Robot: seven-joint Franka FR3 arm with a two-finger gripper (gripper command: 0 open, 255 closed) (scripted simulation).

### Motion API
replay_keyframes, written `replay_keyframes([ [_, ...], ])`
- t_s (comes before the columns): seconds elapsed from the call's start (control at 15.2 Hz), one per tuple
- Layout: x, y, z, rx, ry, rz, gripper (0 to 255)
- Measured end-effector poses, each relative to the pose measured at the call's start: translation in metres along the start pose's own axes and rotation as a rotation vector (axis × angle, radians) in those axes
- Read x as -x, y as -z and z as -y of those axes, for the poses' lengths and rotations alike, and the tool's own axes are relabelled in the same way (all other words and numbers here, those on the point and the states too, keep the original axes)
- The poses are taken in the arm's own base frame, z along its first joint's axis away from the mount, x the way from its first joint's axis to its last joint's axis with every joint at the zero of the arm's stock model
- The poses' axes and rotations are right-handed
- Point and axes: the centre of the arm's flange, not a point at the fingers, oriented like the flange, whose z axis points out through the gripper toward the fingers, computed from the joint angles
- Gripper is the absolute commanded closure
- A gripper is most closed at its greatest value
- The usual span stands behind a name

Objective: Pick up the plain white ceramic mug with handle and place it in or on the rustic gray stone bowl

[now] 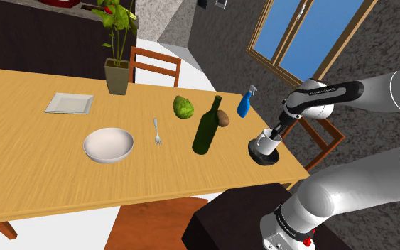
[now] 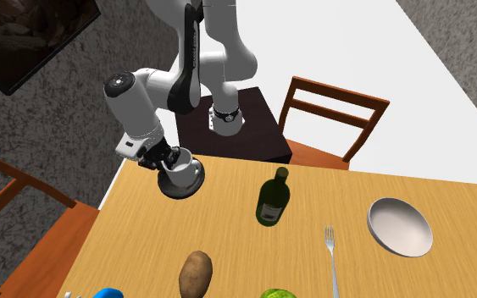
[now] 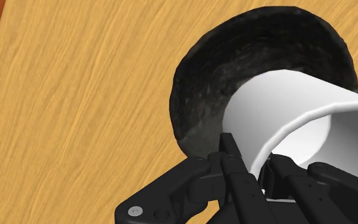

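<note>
mug: white, tilted, low over the dark bowl
gripper: clamped on the mug's rim
done: lift, carry
left: release

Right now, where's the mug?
The gripper holds the mug in or above the dark bowl, at the table corner on the shoulder view's right, past the bottle.

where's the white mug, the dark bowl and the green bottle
white mug (image 3: 285,105), wrist view, outer side wall
dark bowl (image 3: 234,57), wrist view, inner wall
green bottle (image 1: 207,133), shoulder view, body
</note>
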Motion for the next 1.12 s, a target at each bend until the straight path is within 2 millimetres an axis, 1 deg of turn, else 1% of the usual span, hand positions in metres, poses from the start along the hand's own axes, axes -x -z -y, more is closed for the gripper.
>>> replay_keyframes([
  [0.26, 0.000, -0.001, 0.000, 0.000, 0.000, 0.000, 255],
  [0.33, 0.000, -0.001, 0.000, 0.000, 0.000, 0.000, 0],
  [0.73, 0.000, -0.001, 0.000, 0.000, 0.000, -0.001, 0],
  [0.79, 0.000, 0.007, 0.000, 0.001, 0.000, -0.001, 0],
  [0.99, 0.000, 0.039, -0.002, 0.001, 0.000, -0.002, 0],
  [1.12, 0.000, 0.047, -0.001, 0.001, 0.000, -0.001, 0],
])
